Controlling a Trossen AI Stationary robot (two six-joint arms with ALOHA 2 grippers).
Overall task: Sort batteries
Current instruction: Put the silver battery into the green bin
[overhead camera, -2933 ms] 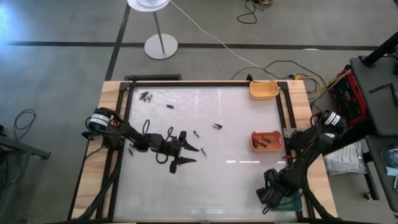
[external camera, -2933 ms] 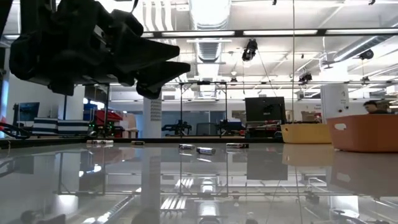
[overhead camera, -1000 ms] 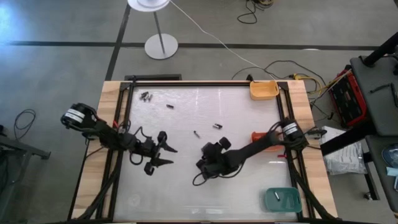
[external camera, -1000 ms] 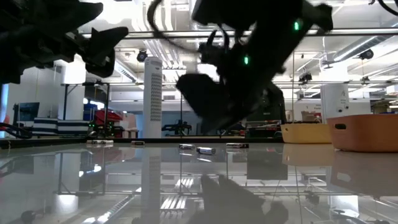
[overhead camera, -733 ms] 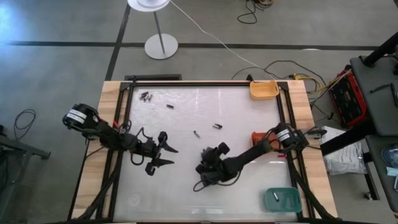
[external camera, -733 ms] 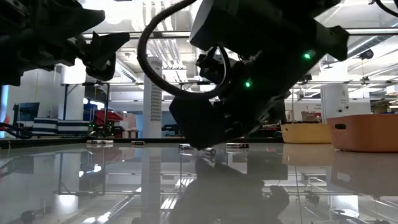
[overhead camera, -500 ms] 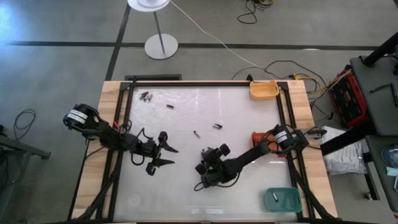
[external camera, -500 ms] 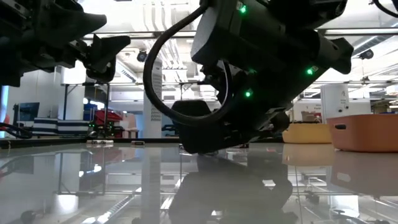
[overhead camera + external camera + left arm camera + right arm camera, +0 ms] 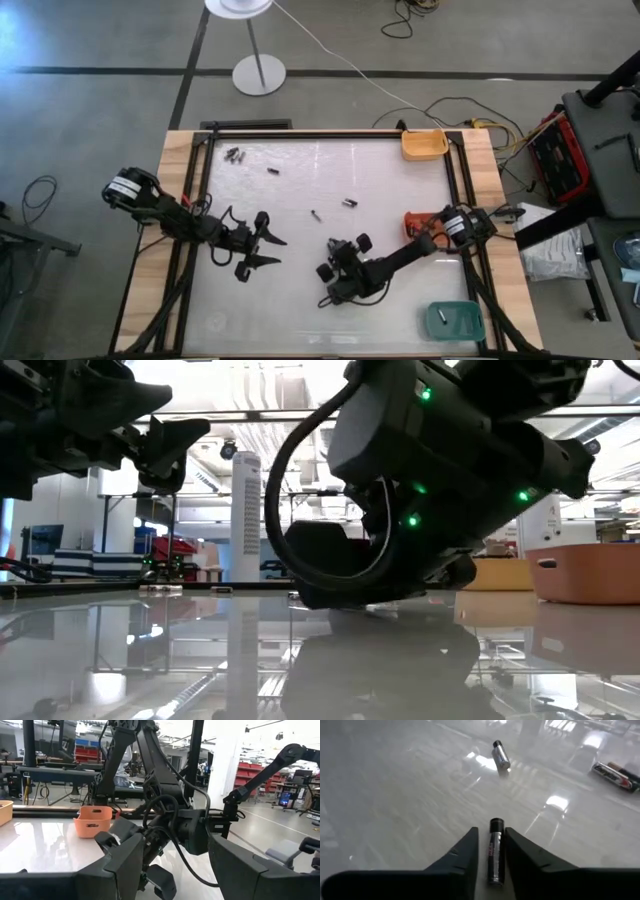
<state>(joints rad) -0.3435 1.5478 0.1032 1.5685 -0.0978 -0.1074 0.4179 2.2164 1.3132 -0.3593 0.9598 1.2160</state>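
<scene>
Batteries (image 9: 495,851) lie scattered on glossy white table (image 9: 400,300).

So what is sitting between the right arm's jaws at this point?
One dark battery with reddish marking lies lengthwise between the right gripper, on the white table. The jaws flank it closely; whether they press it cannot be seen. Its near end is hidden.

No readable text anywhere.
You can see print on the battery (image 9: 494,858) between the right gripper's fingers, but it is too small to read.
</scene>
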